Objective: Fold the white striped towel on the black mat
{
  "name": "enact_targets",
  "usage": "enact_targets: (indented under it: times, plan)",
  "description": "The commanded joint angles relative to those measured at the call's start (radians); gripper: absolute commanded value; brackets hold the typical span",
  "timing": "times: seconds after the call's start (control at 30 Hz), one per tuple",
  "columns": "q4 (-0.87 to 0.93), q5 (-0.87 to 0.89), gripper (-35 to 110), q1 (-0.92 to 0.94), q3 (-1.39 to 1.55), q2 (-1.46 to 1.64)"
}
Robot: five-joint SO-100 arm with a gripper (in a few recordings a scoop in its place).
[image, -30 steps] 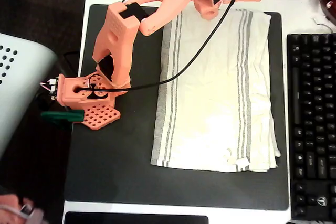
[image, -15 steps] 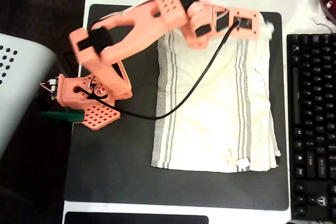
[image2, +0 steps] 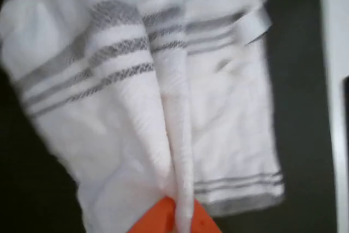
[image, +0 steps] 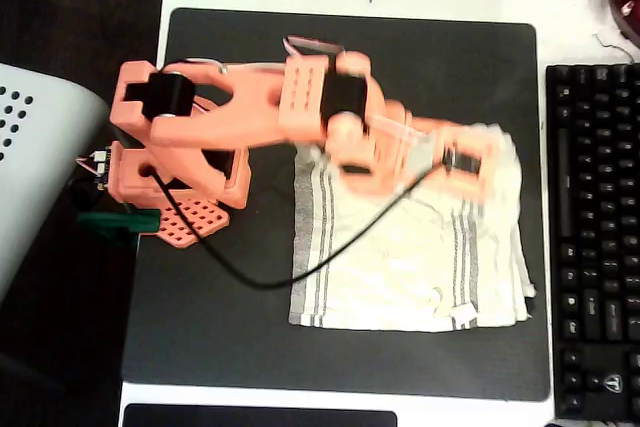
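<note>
The towel (image2: 163, 113) is pinched at a raised ridge by the gripper (image2: 175, 211), bottom centre; it should be carried low and laid squarely on the mat (image: 230, 337).

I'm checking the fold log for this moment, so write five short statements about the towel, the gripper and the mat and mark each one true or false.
1. The gripper has a ridge of the white striped towel pinched between its fingers. True, as the wrist view shows.
2. The towel lies spread flat. False: its far part is lifted and bunched under the arm.
3. The towel rests on the black mat. True.
4. A black keyboard sits at the left edge of the overhead view. False: it is at the right edge, beside the mat.
5. The towel's stripes are red. False: they are thin and grey.
</note>
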Motion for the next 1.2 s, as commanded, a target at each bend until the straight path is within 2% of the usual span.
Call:
enact_targets:
  times: [0.0,0.17,0.4,0.6,0.77,0.87,0.97,1.17]
  plan:
    - [-0.1,-0.092,0,0.11,0.031,-0.025]
    - [-0.321,-0.218,0,0.267,0.097,-0.126]
    - [-0.572,-0.321,1,0.359,0.288,-0.17]
    - [-0.914,-0.446,2,0.422,0.522,-0.152]
    - [-1.081,-0.426,11,0.423,0.624,-0.106]
    - [-1.06,-0.423,15,0.42,0.65,-0.015]
    - [-0.962,-0.422,15,0.417,0.653,0.101]
    - [-0.655,-0.387,16,0.38,0.609,0.307]
